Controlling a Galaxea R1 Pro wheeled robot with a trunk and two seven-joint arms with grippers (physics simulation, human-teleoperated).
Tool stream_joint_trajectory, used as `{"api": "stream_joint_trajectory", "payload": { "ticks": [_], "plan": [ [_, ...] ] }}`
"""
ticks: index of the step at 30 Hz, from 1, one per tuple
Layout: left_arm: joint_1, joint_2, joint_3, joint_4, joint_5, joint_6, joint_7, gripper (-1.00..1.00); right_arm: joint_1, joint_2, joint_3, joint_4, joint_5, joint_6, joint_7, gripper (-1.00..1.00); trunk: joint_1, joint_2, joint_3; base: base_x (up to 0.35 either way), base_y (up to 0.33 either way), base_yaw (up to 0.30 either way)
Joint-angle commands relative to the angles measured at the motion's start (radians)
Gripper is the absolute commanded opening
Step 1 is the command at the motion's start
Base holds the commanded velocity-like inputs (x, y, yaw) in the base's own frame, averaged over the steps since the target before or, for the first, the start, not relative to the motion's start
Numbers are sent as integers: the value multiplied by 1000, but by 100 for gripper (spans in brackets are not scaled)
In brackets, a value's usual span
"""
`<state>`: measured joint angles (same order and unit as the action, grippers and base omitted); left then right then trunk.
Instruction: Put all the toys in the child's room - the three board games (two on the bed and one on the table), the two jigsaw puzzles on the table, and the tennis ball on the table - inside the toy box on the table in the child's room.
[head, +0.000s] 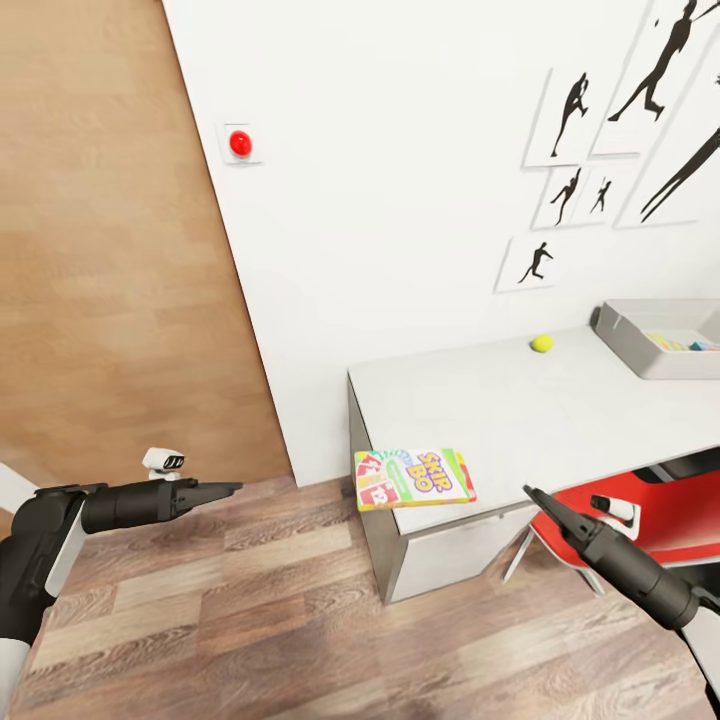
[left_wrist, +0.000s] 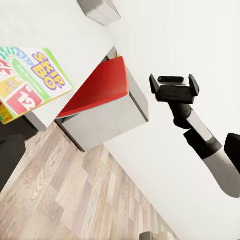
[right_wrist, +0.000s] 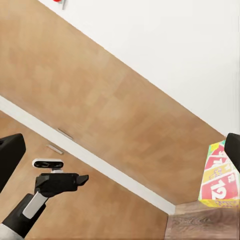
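**A:** Nearest us are our two arms, low over the wood plank floor (head: 250, 610). Our left tool (head: 228, 488) points toward the desk (head: 520, 410) with its fingers spread wide apart, and we see nothing between them. Our right tool (head: 534, 496) reaches up toward the desk's front edge; its fingers look closed and empty in the head view, though the left wrist view shows that tool (left_wrist: 174, 80) from in front with its two pads standing apart, so we cannot tell how far open it is.

**B:** And the toys?

**A:** The SKIP-BO box (head: 414, 478) lies flat at the desk's near corner, overhanging the edge, between our two tools and touching neither. The tennis ball (head: 542, 343) sits near the back of the desk, close to the white wall (head: 400, 200), well apart from the box. The toy box (head: 640, 350) stands at the desk's far right end, and we see colourful flat things inside it.

**B:** Anything else?

**A:** A red chair (head: 680, 520) is tucked under the desk behind our right arm. Black silhouette pictures (head: 575, 115) hang above, and a red button (head: 240, 143) sits on the wall beside a wooden door (head: 110, 250).
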<state>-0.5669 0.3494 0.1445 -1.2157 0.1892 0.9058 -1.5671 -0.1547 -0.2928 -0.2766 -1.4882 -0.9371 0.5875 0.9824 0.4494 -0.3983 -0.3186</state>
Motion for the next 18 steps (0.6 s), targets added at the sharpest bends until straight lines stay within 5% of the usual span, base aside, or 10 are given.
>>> {"api": "stream_joint_trajectory", "payload": {
  "ticks": [1,18],
  "plan": [
    [-1,0,0,0,0,10,-4,100,0,0,-2,1,9,7,3,100,1,-2,0,0,0,0],
    [13,2,55,10,-1,12,-4,100,2,-1,-5,2,42,-16,67,100,1,-2,28,0,0,0]
  ]
}}
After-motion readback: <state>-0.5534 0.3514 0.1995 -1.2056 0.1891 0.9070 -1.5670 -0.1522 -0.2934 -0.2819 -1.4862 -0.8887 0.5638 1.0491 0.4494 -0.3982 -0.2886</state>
